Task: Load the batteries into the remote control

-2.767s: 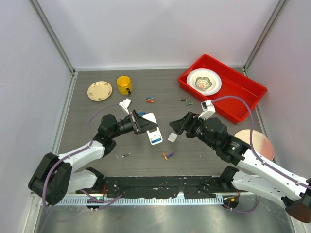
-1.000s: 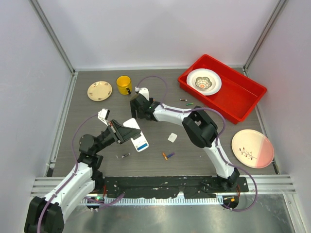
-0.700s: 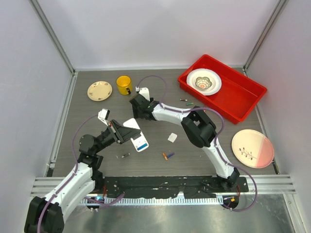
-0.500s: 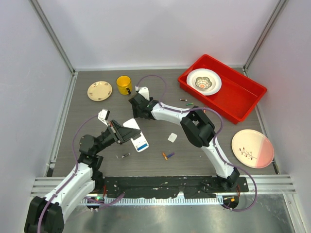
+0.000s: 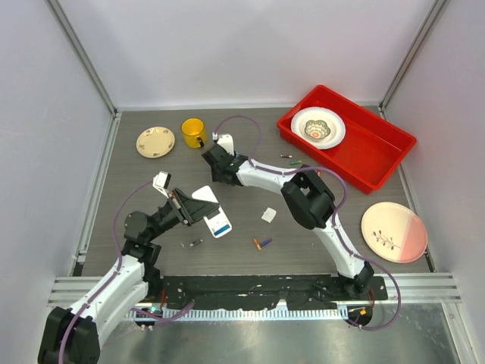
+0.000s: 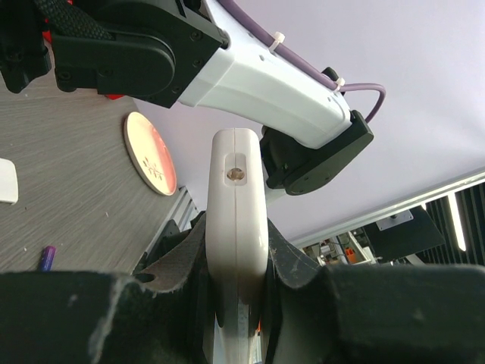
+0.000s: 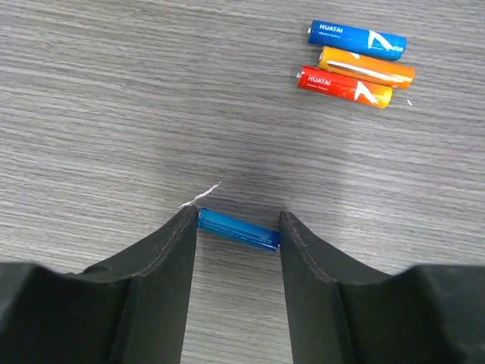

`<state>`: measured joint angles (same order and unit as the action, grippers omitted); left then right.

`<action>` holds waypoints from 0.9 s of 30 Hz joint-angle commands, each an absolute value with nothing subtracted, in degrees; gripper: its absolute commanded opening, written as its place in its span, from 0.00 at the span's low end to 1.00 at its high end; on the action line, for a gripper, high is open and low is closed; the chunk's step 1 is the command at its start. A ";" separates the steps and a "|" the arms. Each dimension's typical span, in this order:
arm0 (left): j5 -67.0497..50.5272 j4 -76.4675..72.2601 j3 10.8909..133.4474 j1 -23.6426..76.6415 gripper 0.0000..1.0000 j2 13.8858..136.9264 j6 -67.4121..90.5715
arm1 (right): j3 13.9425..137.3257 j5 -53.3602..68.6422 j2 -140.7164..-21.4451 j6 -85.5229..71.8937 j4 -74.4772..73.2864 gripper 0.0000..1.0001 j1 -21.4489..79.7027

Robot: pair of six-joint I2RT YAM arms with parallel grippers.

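My left gripper (image 5: 191,206) is shut on the remote control (image 5: 213,214), a slim white bar with a blue patch at its lower end, held tilted above the table. In the left wrist view the remote (image 6: 236,189) stands edge-on between both pads. My right gripper (image 5: 217,171) reaches to the far middle, and its fingers touch both ends of a blue battery (image 7: 237,229). Three more batteries lie together beyond it: blue (image 7: 356,38), orange (image 7: 366,67) and red (image 7: 343,86). An orange and a purple battery (image 5: 261,243) lie near the front.
A small white square piece (image 5: 268,214) lies mid-table. A yellow mug (image 5: 193,133) and a small plate (image 5: 155,141) stand at the back left. A red tray (image 5: 371,148) with a bowl (image 5: 317,127) sits back right, and a pink plate (image 5: 393,231) at the right.
The right arm swung from the right side across to the far middle and closed around the blue battery. The left arm pulled back with the remote; both are nearly still over the last second.
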<state>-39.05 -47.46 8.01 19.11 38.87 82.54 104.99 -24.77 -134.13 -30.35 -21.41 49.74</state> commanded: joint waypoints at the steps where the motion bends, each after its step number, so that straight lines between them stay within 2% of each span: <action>1: -38.67 -51.33 7.82 18.98 0.00 38.14 83.06 | 100.99 -22.24 -134.21 -32.43 -20.92 0.40 49.92; 8: -38.41 -50.63 8.00 18.90 0.00 38.15 82.79 | 89.75 -23.02 -125.35 -34.01 -16.89 0.21 48.08; 18: -40.51 -51.06 9.23 18.98 0.00 43.14 81.03 | 67.71 -25.22 -106.45 -33.40 -15.12 0.19 47.55; 21: -42.80 -54.48 9.75 18.98 0.00 47.00 82.44 | 63.39 -25.75 -104.15 -33.92 -12.84 0.19 47.29; 27: -49.21 -59.85 12.39 18.98 0.00 52.38 84.64 | 62.23 -25.05 -105.81 -34.98 -9.50 0.19 45.53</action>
<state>-43.48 -52.03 8.47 19.11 50.65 83.20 63.09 -24.12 -105.97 -33.41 -12.99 46.98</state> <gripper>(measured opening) 0.257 0.497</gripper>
